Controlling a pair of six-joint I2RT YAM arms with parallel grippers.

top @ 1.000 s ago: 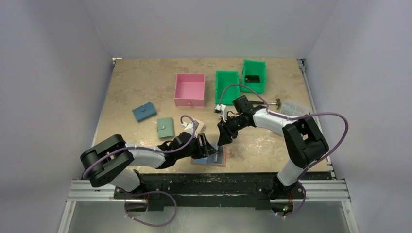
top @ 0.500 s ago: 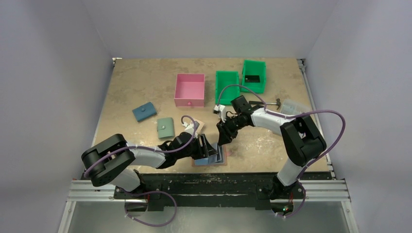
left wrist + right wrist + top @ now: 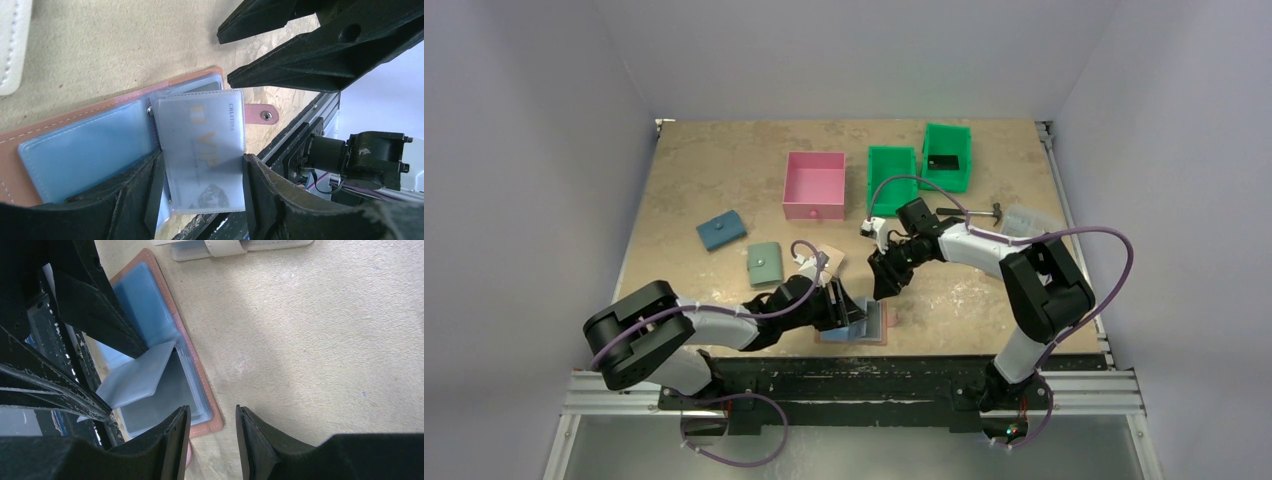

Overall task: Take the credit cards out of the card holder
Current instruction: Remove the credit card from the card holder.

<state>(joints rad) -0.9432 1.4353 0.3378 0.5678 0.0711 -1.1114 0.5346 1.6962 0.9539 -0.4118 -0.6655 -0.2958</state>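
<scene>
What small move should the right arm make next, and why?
Probably bring the open right gripper down to pinch the pale VIP card at its free edge. The left gripper holds the card's clear sleeve up off the open card holder, and the right fingers hang apart just above.

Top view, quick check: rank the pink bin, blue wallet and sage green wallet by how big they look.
1. pink bin, clearly largest.
2. blue wallet and sage green wallet: too alike to rank, though the sage green one is perhaps slightly larger.
</scene>
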